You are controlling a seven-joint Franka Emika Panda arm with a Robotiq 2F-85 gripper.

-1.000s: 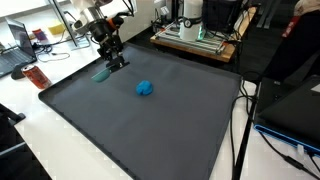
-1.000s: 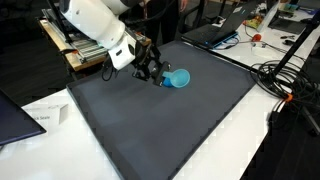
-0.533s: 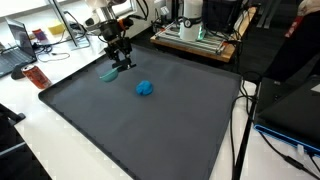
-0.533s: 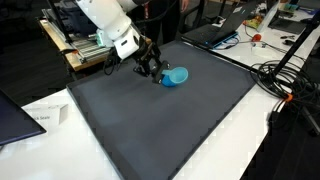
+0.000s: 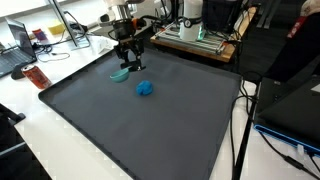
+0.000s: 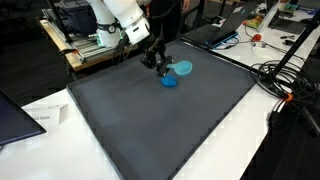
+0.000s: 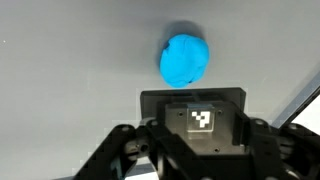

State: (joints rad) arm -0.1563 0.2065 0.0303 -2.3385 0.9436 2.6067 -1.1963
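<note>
My gripper (image 5: 128, 62) hangs low over the far part of a dark grey mat (image 5: 150, 125). It is shut on the handle of a small light blue scoop (image 5: 120, 72), which also shows in an exterior view (image 6: 181, 68) just beyond the fingers (image 6: 158, 63). A darker blue ball (image 5: 145, 88) lies on the mat close beside the gripper, seen in both exterior views (image 6: 169, 80). In the wrist view the ball (image 7: 185, 60) lies ahead of the gripper body; the fingertips and the scoop are hidden there.
A wooden-edged bench with equipment (image 5: 195, 35) stands behind the mat. A red can (image 5: 37, 76) stands on the white table beside the mat. Cables (image 6: 285, 85) and a laptop (image 6: 225, 25) lie past the mat's edge. A paper (image 6: 40, 118) lies near a corner.
The gripper has carried the light blue scoop across the far part of the mat towards the blue ball. The ball has not moved.
</note>
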